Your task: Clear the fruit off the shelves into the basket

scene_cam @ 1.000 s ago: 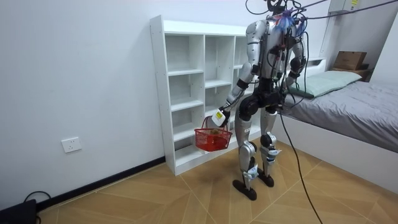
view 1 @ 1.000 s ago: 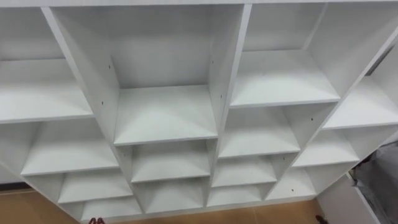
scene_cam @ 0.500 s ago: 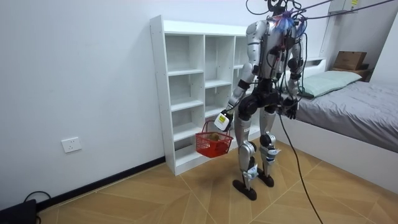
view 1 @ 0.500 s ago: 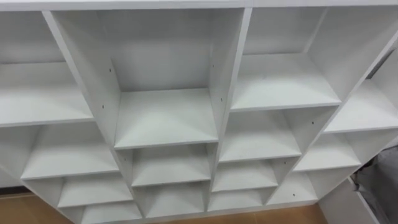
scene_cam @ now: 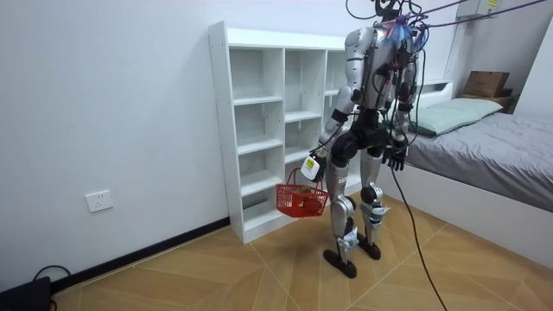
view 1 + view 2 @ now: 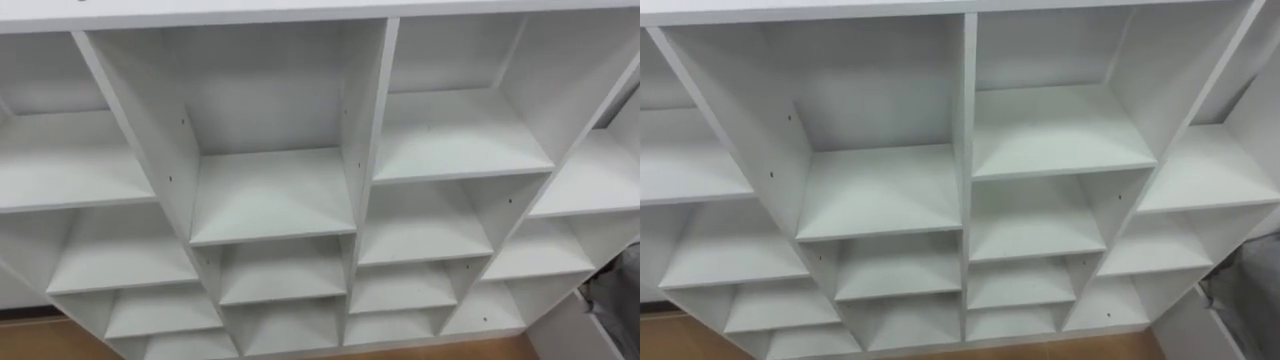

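Heads up on your robot: it's standing right in front of the closet (image 6: 365, 130), facing it. Your left hand (image 5: 311, 166) hangs low, just out from the closet's lower shelves, with its fingers hooked round the handle of the red basket (image 5: 301, 200). The basket dangles off the floor, close to the closet's bottom compartments. There's a little brownish lump inside it, likely the fruit, but it's too small to say for sure. Your right hand (image 5: 395, 159) hangs on the side away from the closet, at about hip height, fingers loose and apart, holding nothing.

From the head camera you're looking down into the closet's middle columns, all plain white boards and dividers.

Past the closet, further along the same wall, there's a bed (image 5: 492, 164) with a cardboard box (image 5: 486, 83) at its head. Any print on the box is too small to read.
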`<state>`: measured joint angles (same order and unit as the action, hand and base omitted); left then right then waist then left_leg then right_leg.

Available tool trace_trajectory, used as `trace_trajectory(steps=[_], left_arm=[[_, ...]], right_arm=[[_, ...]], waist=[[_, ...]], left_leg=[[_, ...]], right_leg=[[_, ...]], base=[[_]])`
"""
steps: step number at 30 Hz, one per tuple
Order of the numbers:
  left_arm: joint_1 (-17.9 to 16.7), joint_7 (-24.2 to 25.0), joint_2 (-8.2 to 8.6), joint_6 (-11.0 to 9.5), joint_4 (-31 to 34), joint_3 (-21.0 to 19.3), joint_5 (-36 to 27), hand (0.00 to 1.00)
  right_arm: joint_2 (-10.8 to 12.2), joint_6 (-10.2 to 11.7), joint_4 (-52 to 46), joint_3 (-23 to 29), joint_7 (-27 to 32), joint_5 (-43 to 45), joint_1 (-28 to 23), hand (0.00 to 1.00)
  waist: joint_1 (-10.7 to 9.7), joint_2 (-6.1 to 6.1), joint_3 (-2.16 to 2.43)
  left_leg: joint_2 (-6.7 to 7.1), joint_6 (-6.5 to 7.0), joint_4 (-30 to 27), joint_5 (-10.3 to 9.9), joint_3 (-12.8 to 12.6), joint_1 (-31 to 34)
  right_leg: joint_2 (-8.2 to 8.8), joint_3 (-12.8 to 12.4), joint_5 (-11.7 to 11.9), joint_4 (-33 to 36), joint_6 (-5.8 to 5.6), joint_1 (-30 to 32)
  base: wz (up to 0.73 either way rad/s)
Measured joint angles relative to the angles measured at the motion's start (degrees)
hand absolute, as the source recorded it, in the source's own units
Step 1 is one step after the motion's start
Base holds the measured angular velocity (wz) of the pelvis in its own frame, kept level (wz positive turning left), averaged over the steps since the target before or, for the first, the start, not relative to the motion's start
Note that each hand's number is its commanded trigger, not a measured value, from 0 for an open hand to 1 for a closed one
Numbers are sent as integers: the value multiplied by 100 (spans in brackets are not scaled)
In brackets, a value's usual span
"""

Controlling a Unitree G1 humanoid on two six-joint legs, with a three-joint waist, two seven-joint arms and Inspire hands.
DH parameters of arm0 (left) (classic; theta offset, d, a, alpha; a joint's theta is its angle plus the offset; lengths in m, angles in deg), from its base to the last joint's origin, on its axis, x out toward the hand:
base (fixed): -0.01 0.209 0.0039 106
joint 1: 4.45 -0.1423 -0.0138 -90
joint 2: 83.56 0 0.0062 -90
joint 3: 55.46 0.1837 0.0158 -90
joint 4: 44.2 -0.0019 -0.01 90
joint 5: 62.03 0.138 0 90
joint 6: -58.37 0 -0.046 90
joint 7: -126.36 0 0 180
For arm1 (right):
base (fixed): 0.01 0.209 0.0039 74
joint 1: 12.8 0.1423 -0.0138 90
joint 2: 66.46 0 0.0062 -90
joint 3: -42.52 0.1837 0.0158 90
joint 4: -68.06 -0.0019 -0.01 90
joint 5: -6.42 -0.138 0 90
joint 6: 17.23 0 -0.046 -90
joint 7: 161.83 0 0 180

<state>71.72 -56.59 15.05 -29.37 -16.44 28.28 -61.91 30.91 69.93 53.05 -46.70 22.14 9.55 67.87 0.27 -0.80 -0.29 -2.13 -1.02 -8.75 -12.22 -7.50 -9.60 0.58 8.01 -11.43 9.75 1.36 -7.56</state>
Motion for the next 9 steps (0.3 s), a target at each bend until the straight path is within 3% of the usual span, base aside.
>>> trace_trajectory(steps=[9], left_arm=[[32, 23, 4, 0, 27, 72, 70, 100]], right_arm=[[5, -18, -12, 42, 16, 32, 161, 0]], waist=[[0, 11, -1]], left_leg=[[2, 0, -3, 0, 10, 3]], right_leg=[[1, 10, 0, -3, 0, 0]], base=[[0]])
